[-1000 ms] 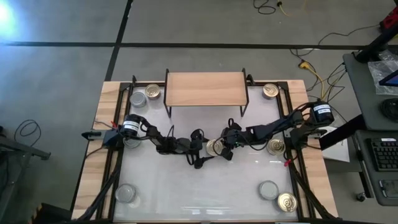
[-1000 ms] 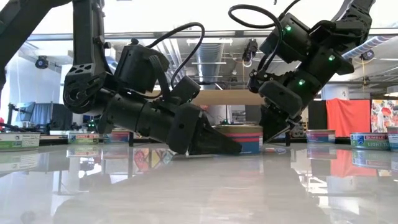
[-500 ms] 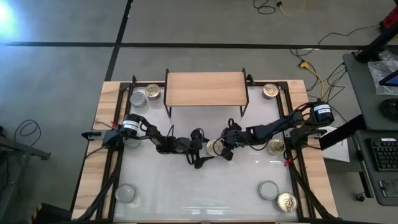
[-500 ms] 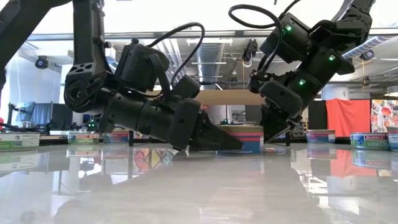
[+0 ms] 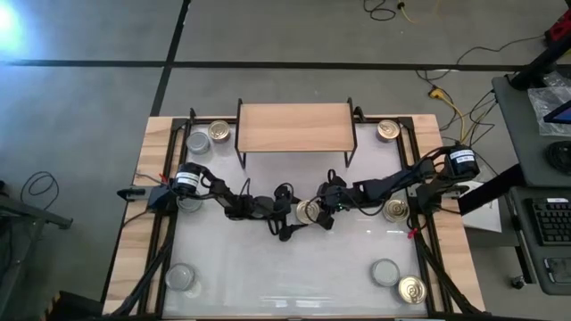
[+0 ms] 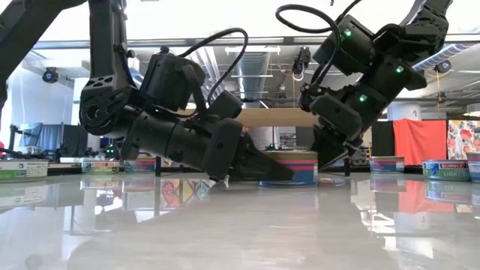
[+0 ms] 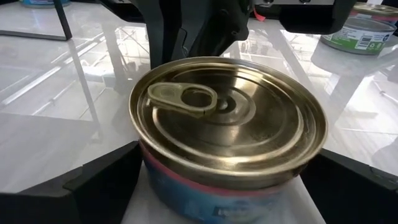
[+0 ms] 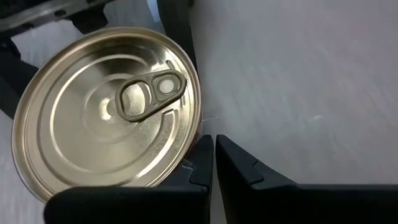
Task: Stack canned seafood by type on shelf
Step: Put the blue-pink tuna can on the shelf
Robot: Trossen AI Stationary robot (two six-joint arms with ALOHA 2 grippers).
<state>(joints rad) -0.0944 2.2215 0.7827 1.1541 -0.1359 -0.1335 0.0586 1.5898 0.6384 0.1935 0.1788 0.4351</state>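
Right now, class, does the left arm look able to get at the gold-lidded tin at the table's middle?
Probably yes: the left gripper straddles the gold-lidded tin, and the right gripper, shut, sits just beside its rim.

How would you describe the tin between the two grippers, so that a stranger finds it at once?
Start at the shelf at the table's back edge. In front of it, at mid-table, the left gripper and the right gripper meet at one gold-lidded tin. Every other tin stands near the table's edges, away from both grippers; the left fingers flank this one.
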